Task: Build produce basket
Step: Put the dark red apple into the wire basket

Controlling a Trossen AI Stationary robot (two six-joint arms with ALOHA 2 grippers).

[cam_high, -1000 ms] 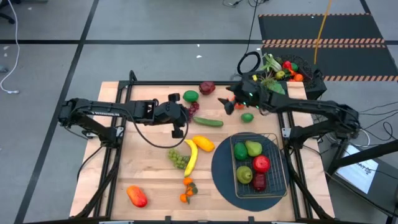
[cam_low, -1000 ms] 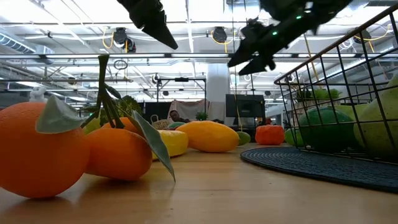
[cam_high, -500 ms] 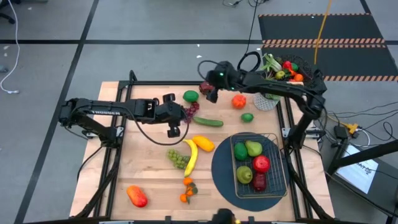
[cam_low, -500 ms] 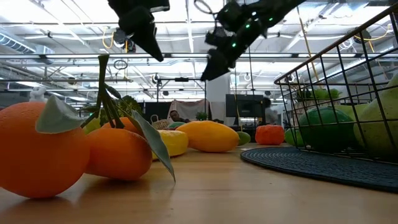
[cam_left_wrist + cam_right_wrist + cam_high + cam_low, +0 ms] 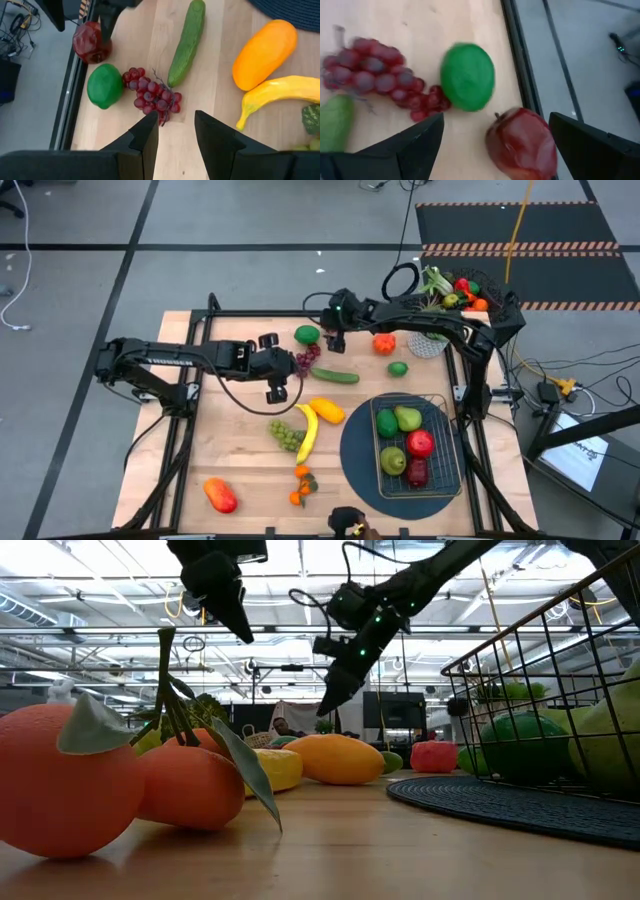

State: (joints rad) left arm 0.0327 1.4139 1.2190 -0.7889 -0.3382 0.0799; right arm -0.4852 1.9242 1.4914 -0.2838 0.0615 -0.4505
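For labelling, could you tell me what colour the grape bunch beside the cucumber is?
Dark red-purple grape bunch; the left wrist view shows it best.

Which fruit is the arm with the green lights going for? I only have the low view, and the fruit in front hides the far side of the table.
Observer: The right gripper hangs open over a dark red apple at the table's far edge.
Operator: And the other arm?
Observer: The left gripper is above the board just short of the purple grapes, jaws apart, holding nothing.
Operator: I see only green fruit in the basket. Anything else?
Observer: From above, the basket also holds a bright red apple and a darker red piece beside it.
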